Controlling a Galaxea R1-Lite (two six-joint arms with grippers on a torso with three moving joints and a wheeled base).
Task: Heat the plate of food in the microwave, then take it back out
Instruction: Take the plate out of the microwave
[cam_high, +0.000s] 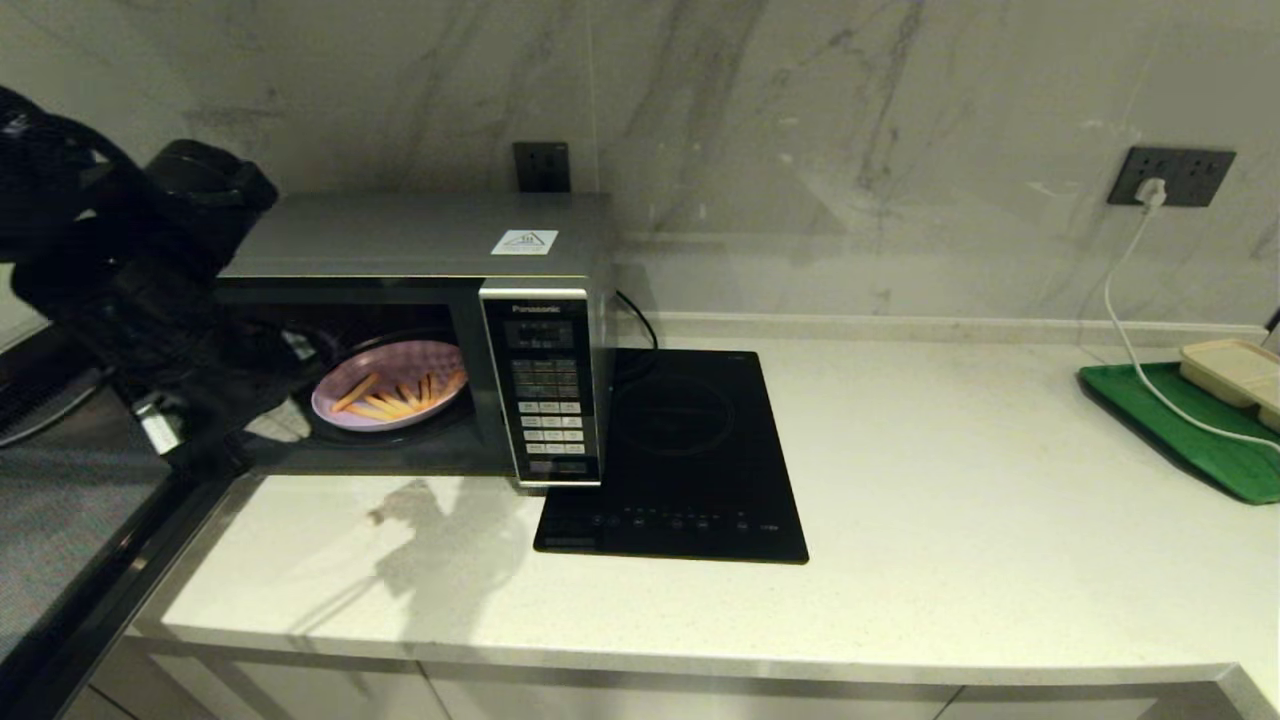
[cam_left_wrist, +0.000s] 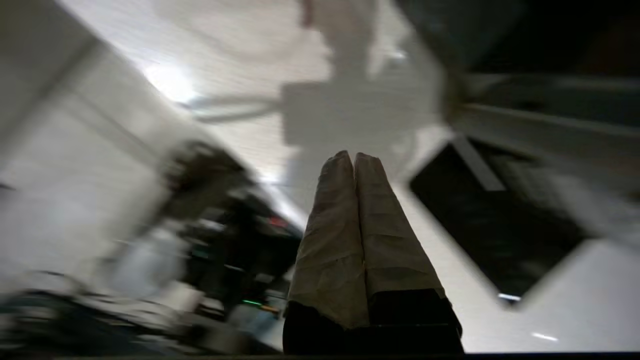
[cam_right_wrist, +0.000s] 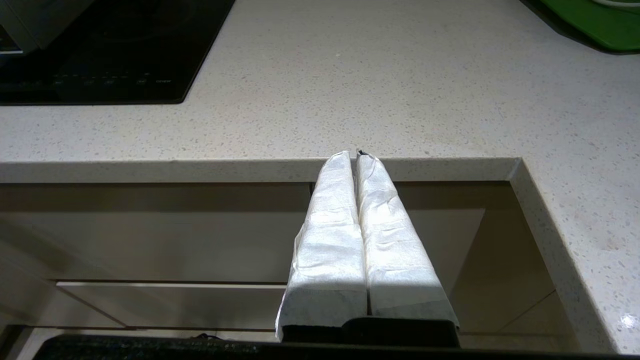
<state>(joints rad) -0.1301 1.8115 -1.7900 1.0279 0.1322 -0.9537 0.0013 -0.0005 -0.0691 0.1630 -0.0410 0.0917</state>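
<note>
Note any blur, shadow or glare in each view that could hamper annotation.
Head view: sharp; the left arm casts a shadow on the counter before the microwave; plate is lit and readable. Left wrist view: heavy motion blur, only the shut left gripper crisp, a bright glare patch beyond. Right wrist view: sharp, evenly lit, right gripper shut, at the counter edge.
</note>
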